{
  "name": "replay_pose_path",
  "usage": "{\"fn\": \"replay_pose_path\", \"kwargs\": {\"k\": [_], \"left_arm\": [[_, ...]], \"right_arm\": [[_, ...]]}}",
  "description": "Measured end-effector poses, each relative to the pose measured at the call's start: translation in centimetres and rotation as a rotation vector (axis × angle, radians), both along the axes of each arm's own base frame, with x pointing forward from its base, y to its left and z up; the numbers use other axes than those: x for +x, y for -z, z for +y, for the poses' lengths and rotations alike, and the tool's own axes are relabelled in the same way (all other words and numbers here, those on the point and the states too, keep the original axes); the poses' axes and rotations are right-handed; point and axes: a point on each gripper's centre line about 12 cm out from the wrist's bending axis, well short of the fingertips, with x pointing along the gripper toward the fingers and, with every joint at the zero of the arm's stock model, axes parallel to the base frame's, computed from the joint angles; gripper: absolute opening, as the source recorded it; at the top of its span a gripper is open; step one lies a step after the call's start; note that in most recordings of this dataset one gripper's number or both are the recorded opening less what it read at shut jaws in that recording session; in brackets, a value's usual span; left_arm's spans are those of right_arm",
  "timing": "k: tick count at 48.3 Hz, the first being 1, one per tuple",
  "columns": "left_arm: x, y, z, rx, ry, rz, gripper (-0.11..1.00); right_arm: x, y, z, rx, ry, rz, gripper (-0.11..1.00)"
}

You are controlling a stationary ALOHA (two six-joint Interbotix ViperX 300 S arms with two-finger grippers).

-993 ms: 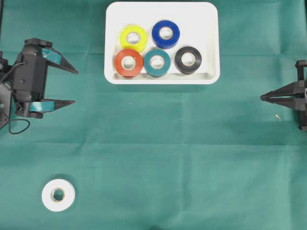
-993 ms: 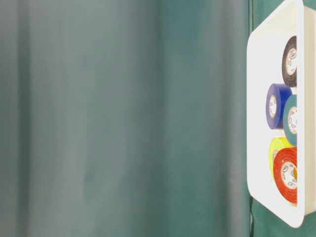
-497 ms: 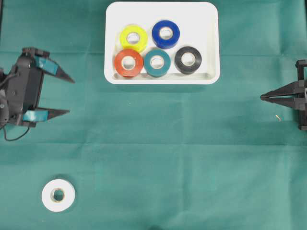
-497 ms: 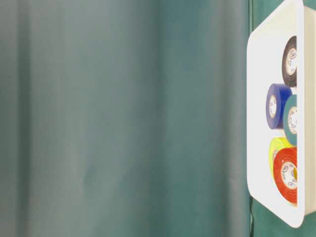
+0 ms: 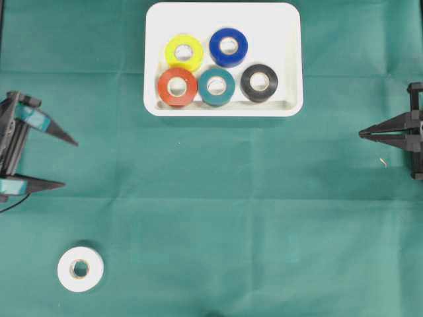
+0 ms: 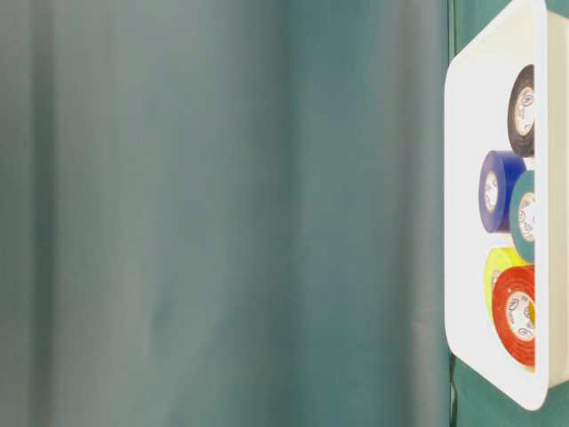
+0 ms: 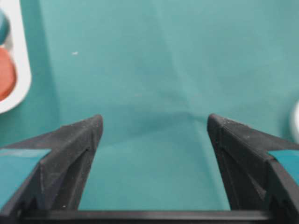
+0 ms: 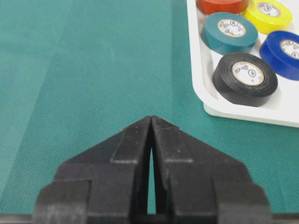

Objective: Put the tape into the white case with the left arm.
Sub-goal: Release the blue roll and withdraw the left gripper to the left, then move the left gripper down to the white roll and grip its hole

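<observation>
Left gripper [image 5: 69, 162] fingers spread wide, nothing held. To be centred over white tape [image 5: 80, 269], lowered astride roll, closed; white case [image 5: 223, 109] afterwards.

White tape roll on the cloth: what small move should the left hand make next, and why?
Probably swing toward the white tape roll and lower over it. The left hand is open and empty, well apart from the roll, which lies alone on the green cloth, outside the white case.

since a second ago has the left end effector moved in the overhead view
Yes. The left end effector has slid toward the left edge and down the picture, away from the white case and closer to the white tape roll, still wide open.
</observation>
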Motion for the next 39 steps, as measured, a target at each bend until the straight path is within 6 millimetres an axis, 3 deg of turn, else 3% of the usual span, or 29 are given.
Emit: {"fn": "replay_pose_path", "kwargs": {"k": [12,39], "left_arm": [[-1.1,0.2,-0.9,-0.004,0.065,-0.016,0.83],[-2.2,0.3,-3.3,-0.002,0.227,-0.016,0.82]], "right_arm": [[0.0,0.1,0.0,-0.001,0.0,0.002,-0.09],[0.0,0.0,0.0,0.0,0.0,0.0,-0.09]]}}
